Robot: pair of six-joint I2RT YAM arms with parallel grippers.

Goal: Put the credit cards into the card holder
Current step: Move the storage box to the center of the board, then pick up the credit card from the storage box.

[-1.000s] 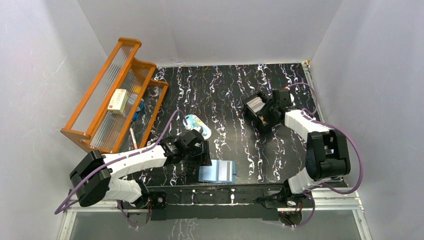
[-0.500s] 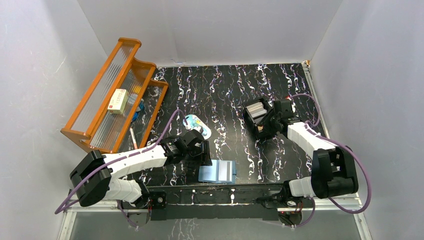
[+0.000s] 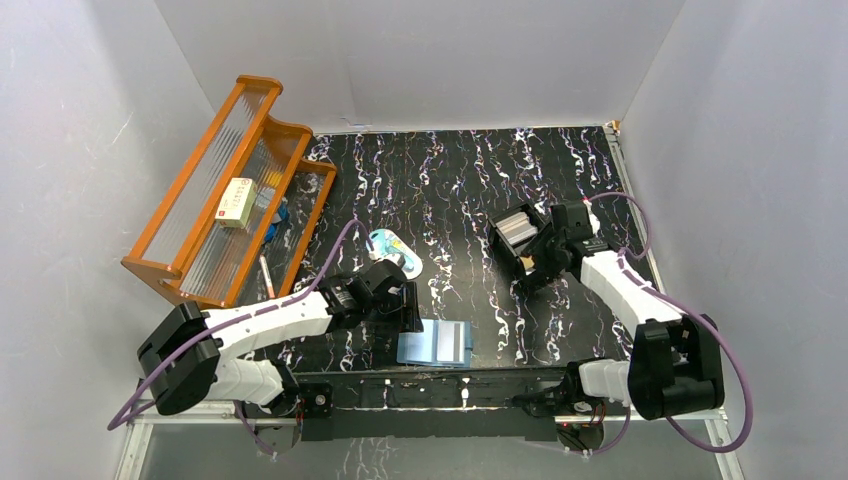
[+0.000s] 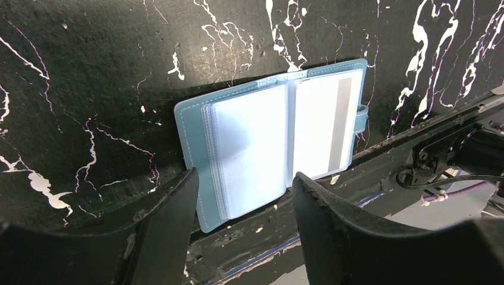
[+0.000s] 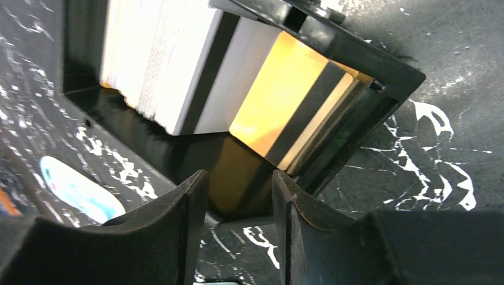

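Left gripper: jaws part-spread, pinching nothing. Just ahead between them, card holder lying open and flat on black, white-veined table. Right gripper: jaws part-spread, empty. Directly ahead, black box with credit cards on edge inside, white stack beside orange ones. Off to the left, orange rack. Grey walls all round.
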